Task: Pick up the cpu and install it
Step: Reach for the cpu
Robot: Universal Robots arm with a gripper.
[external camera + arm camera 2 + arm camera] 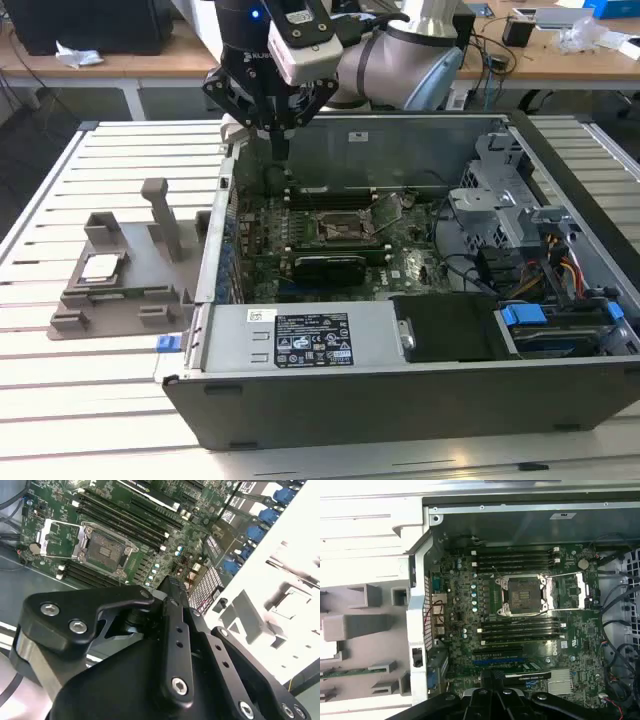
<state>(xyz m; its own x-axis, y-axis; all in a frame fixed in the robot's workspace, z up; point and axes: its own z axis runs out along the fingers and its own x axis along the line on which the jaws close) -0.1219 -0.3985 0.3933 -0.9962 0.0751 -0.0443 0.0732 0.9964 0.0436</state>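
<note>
Jaws pressed together, nothing between them. Black metal gripper (281,152) hangs over the green motherboard (300,255) inside the open dark-grey metal computer case (400,400). Metal-framed socket (522,592) is open, contact field bare. The small flat square silvery-grey cpu (100,267) lies in a grey plastic fixture (110,305) on the white slatted table (90,400), outside the case at the exterior view's left, well apart from the gripper.

Small flat square chip w/ pale silvery-grey metal top, the cpu (100,267), lies flat, top side up, in a square recess of a grey plastic holder (112,302). Holder sits on the white slatted table (60,400), at the exterior view's left, just outside the open PC case (400,400). Chip is unheld, not yet installed, well apart from the dark mobo socket (345,226) inside the case.
</note>
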